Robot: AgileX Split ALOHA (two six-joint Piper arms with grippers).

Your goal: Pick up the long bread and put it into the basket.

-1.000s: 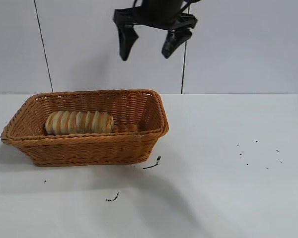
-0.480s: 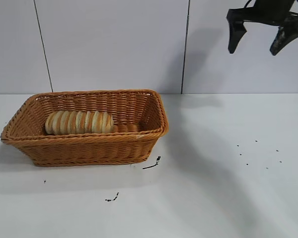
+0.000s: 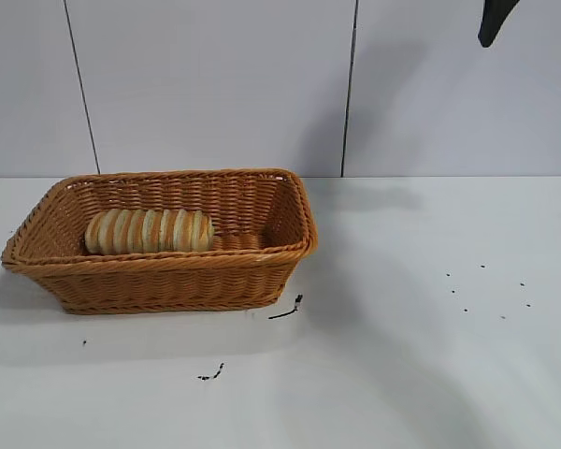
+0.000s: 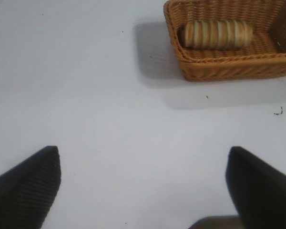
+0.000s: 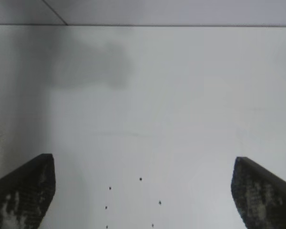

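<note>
The long bread (image 3: 150, 231) lies lengthwise inside the orange-brown wicker basket (image 3: 168, 281) at the table's left. Both also show in the left wrist view, the bread (image 4: 218, 34) inside the basket (image 4: 229, 67). My right gripper (image 3: 531, 26) is open and empty, high at the top right edge of the exterior view, far from the basket. In its own view the right gripper (image 5: 143, 191) hangs over bare table. My left gripper (image 4: 143, 186) is open and empty, well away from the basket, and is out of the exterior view.
A small dark scrap (image 3: 288, 310) lies by the basket's right front corner and another scrap (image 3: 212, 374) lies nearer the front. Several dark specks (image 3: 486, 290) dot the white table at the right. A white panelled wall stands behind.
My right gripper, open and empty, has moved from above the basket's right end up and to the right, almost out of the exterior view. The bread and basket have not moved.
</note>
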